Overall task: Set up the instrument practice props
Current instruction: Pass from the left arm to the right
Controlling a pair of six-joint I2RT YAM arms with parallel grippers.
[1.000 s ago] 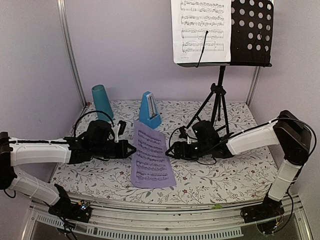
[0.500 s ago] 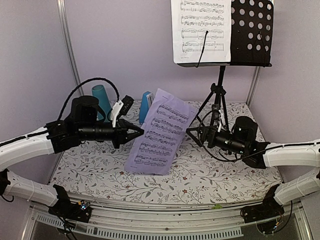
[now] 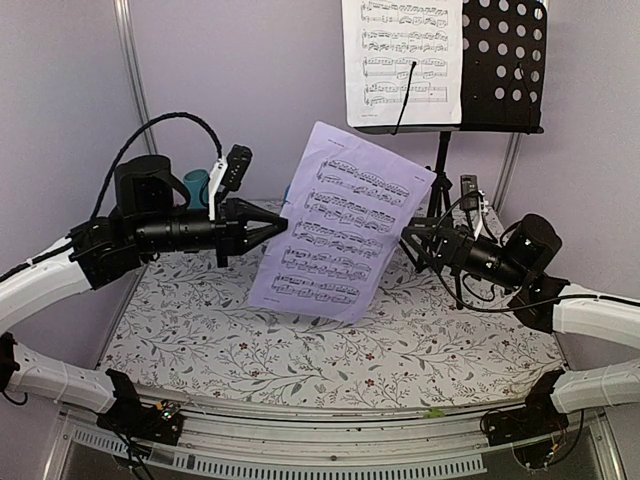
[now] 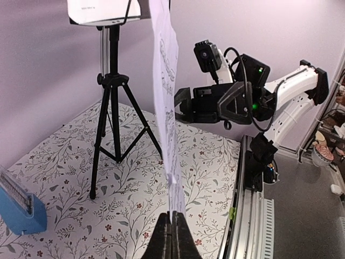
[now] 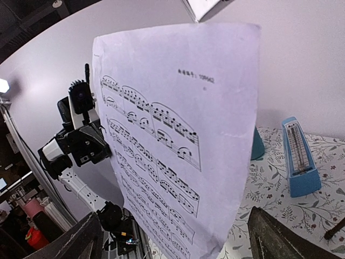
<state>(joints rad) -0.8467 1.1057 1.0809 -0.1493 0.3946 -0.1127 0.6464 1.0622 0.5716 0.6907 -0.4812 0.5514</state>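
Lilac walls, metal corner posts, floral-print desk (image 3: 450, 345).

Lavender page (image 3: 340, 225): up off the desk, held in the air above its middle. Near upright. Long axis steep, bottom edge low and left, top edge high and leaning right toward the stand. Heading end uppermost. Printed face turned to the near side and to the right arm; staves sloping down to the right in the overhead view. Seen edge-on from the left wrist, a thin, slightly rippled strip rising from the fingertips.

Left claw (image 3: 283, 228): clenched on the page's left long edge, about halfway up, fingers pressed together with paper pinched between. Arm reaching in level from the left.

Right claw (image 3: 408, 240): released, fingers spread wide, just beside the page's right long edge. Contact with the paper: cannot tell. Both dark fingertips (image 5: 280, 237) low in the right wrist view, printed face filling the space ahead of them.

Music stand (image 3: 500, 60): black tripod at back right, legs on the desk, perforated tray high up. White page (image 3: 402, 60) upright on the tray's left half, behind a thin black retaining arm.

Metronome (image 4: 19, 208): blue pyramid, upright on the desk toward the back, behind the raised page.

Teal cup (image 3: 197, 185): back left, partly hidden by the left arm.
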